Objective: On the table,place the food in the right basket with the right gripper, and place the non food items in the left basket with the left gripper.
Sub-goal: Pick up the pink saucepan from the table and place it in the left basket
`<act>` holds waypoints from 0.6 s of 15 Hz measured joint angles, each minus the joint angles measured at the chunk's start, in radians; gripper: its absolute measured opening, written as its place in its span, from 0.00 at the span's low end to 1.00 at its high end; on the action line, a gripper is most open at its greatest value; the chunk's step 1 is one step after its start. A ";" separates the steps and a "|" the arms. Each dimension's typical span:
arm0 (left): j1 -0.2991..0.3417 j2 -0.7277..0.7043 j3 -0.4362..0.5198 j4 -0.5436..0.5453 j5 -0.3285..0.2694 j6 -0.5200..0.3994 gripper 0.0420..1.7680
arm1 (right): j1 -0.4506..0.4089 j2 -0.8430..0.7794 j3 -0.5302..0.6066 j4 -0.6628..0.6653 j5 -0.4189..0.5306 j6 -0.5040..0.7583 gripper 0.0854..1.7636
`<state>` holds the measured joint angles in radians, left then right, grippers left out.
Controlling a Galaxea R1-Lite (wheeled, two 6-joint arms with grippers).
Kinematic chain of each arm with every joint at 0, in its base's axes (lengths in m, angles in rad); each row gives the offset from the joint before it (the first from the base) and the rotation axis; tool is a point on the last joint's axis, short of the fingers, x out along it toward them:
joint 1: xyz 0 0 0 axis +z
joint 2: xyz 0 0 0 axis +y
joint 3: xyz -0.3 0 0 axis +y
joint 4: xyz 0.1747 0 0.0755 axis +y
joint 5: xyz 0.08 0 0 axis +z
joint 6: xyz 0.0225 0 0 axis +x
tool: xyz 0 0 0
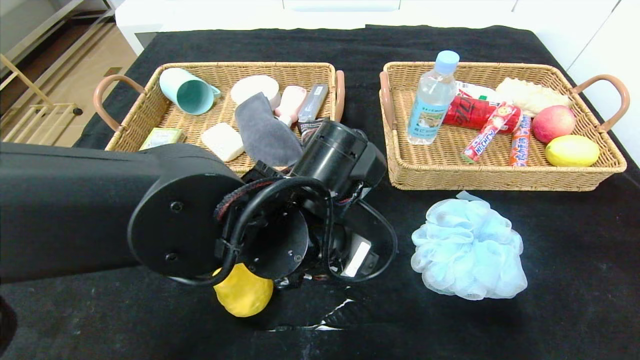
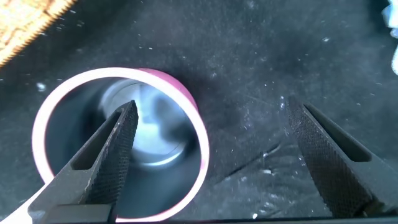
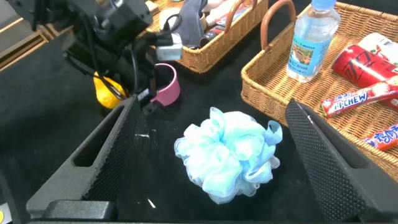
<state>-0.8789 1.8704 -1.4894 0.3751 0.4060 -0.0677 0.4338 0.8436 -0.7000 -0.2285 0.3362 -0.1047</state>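
Left claw [image 2: 211, 155] is hanging open astride the pink pot's [image 2: 118, 146] rim on the table [image 2: 261, 56], needing closing, then lifting to left basket [image 1: 220, 70]; right claw [image 3: 211, 155], open, is idling above puff [image 3: 227, 152].

The left arm reaches in from the robot's left across the near middle of the head view, its wrist bent downward so that the left gripper [image 2: 211, 158] points at the tabletop [image 2: 261, 56] beneath it. Its two long tapering fingers [image 2: 112, 155] stand spread wide apart with nothing clamped between them, one of them hanging over the mouth of the pink pot [image 2: 46, 115]. The right gripper [image 3: 211, 155] hovers above the tabletop at the near side, its fingers likewise spread wide and holding nothing.
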 joint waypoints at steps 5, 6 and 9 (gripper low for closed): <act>0.000 0.026 -0.006 0.001 0.014 0.000 0.97 | 0.000 -0.003 -0.001 0.000 -0.001 0.000 0.97; 0.000 0.027 -0.007 0.001 0.014 0.000 0.97 | 0.000 -0.003 -0.001 0.000 -0.001 0.000 0.97; 0.000 0.029 -0.007 0.002 0.015 -0.001 0.90 | 0.000 -0.004 -0.001 0.000 -0.001 0.000 0.97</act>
<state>-0.8789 1.8994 -1.4962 0.3770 0.4213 -0.0687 0.4338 0.8400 -0.7013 -0.2283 0.3353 -0.1049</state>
